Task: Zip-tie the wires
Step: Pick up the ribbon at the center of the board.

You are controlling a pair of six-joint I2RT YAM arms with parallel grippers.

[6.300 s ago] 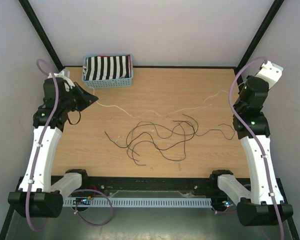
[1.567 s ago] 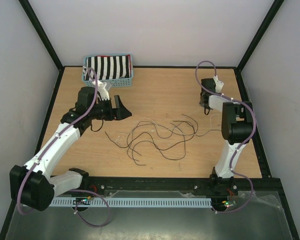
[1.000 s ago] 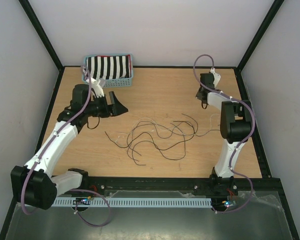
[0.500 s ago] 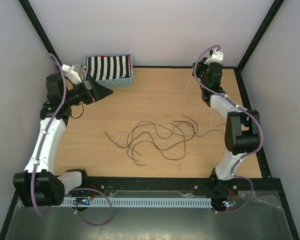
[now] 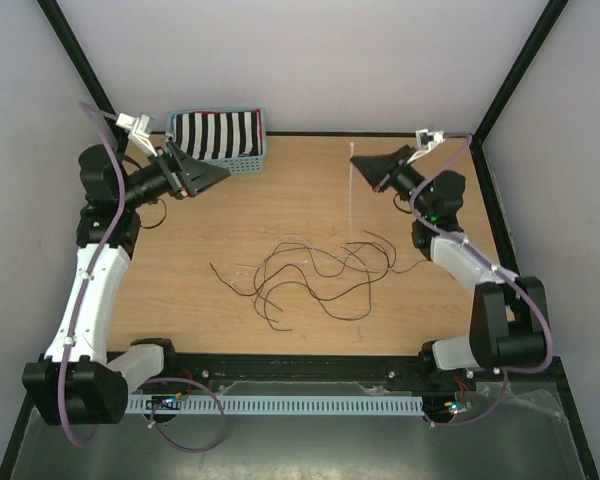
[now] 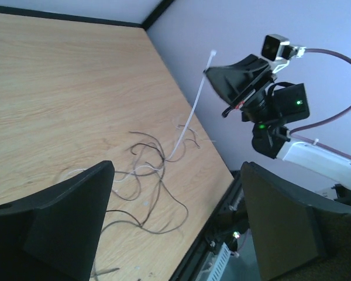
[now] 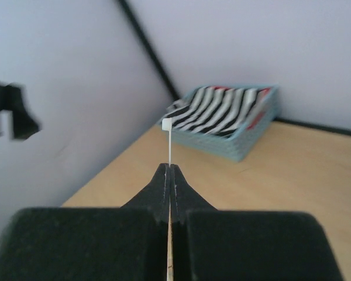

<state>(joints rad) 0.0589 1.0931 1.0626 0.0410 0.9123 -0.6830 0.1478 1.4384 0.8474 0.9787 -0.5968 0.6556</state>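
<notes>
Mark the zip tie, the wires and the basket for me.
zip tie (image 5: 352,195): top external view, middle of strip
wires (image 5: 363,262): top external view, middle of tangle
basket (image 5: 242,163): top external view, near blue wall

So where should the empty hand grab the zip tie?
The left hand should reach from its own side and grab the zip tie partway down its hanging strip. The right hand pinches it just under the head, leaving only that free.
</notes>
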